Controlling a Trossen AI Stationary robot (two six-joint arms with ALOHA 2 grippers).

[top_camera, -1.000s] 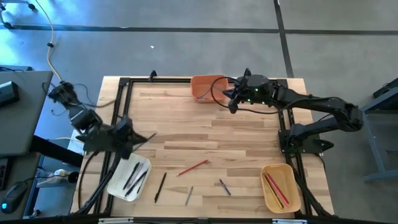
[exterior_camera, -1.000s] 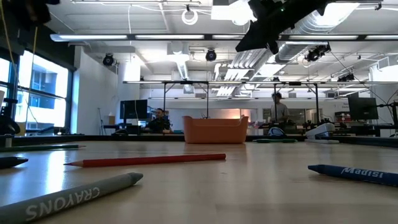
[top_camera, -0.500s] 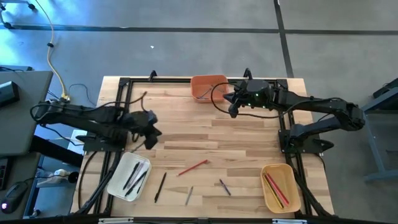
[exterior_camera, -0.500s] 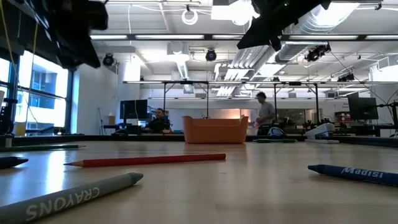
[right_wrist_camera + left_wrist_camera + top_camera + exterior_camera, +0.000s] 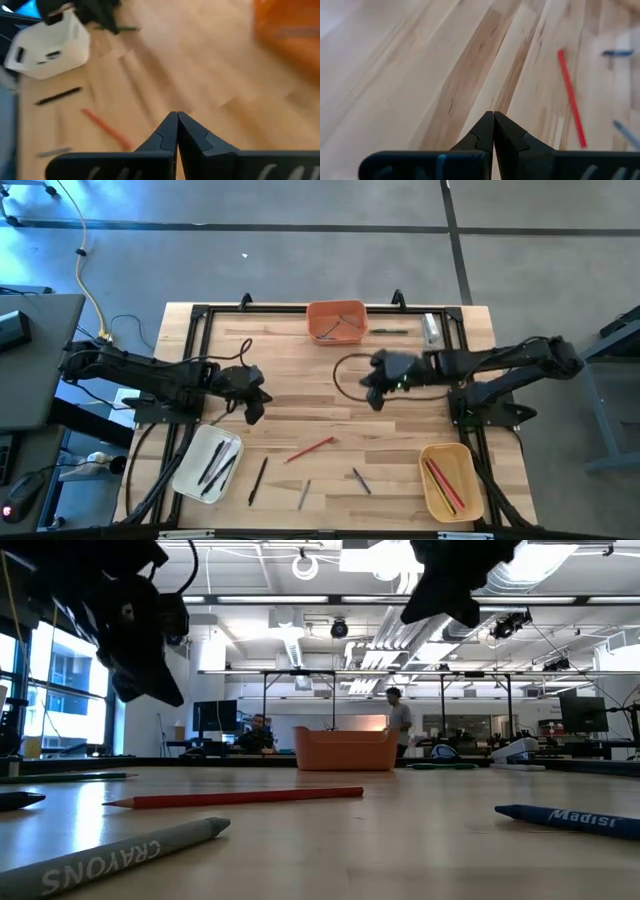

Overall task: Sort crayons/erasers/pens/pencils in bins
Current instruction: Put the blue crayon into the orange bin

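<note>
Sorting partly done: white bin [image 5: 208, 463], orange bin [image 5: 336, 320], tan bin [image 5: 445, 479] each held sticks. Red pencil [image 5: 310, 449] and several others remained on counter [image 5: 300, 390]. Left gripper [image 5: 254, 406] and right gripper [image 5: 374, 393] fingers together, empty.

Orange bin [image 5: 336, 320], white bin [image 5: 208, 464], red pencil [image 5: 311, 449].

This is an open-plan robotics lab or engineering workspace. Beyond the wooden worktop [image 5: 400, 840], the low view shows an exposed ceiling with ducts [image 5: 400, 635] and strip lights [image 5: 250, 600], rows of desks with monitors [image 5: 215, 717], a seated person [image 5: 258, 733] and a standing one [image 5: 397, 720]. Around the worktop lies a bare concrete floor [image 5: 300, 260].
</note>
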